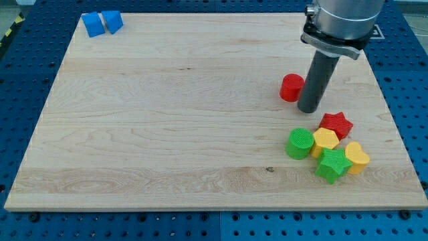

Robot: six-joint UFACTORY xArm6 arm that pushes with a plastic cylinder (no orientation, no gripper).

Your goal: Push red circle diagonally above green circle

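Observation:
The red circle (291,88) lies on the wooden board (167,120) at the view's right, above the middle. My tip (308,109) stands just right of it and slightly below, close to or touching its right edge. The green circle (300,143) lies below the red circle, towards the view's bottom right. It touches a yellow block (326,140) on its right.
A red star (336,124) sits right of my tip and below it. A green star (333,165) and a yellow heart (356,158) crowd the bottom right cluster. Two blue blocks (102,23) sit at the top left corner.

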